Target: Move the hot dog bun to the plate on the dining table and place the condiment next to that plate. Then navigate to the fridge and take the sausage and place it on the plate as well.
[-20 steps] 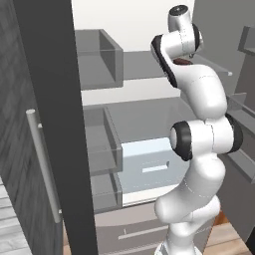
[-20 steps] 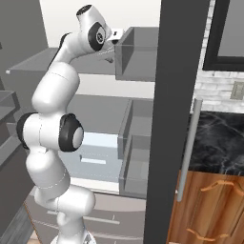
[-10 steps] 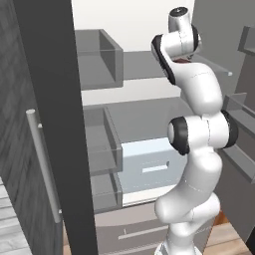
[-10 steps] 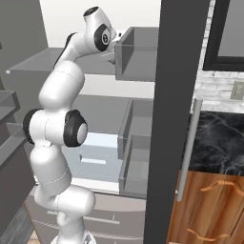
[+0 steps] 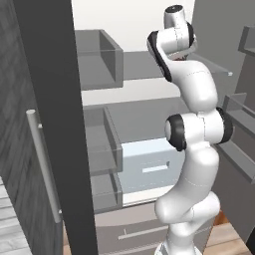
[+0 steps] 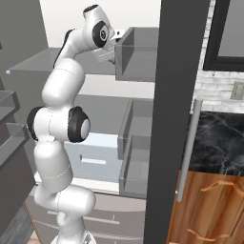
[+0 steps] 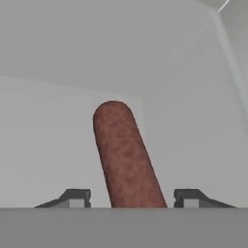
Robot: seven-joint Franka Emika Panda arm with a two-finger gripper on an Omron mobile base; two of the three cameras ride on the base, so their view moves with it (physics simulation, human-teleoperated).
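A pale grey fridge shelf (image 7: 58,121) carries one thing: a dark reddish-brown sausage (image 7: 127,157), lying flat on the shelf. Its rounded far end points toward the shelf's back edge, near the back corner.

Hand view: the sausage (image 7: 127,155) runs down out of sight at its near end, between the two fingertips (image 7: 77,197), and there's daylight on both sides of it, so no telling whether the pincer (image 7: 131,198) has contact. Left base view: the arm's own upper links cover the hand on the fridge (image 5: 99,60) shelf. Right base view: the dark door edge (image 6: 174,119) hides part of the door bins and the worktop (image 6: 220,138) beyond.
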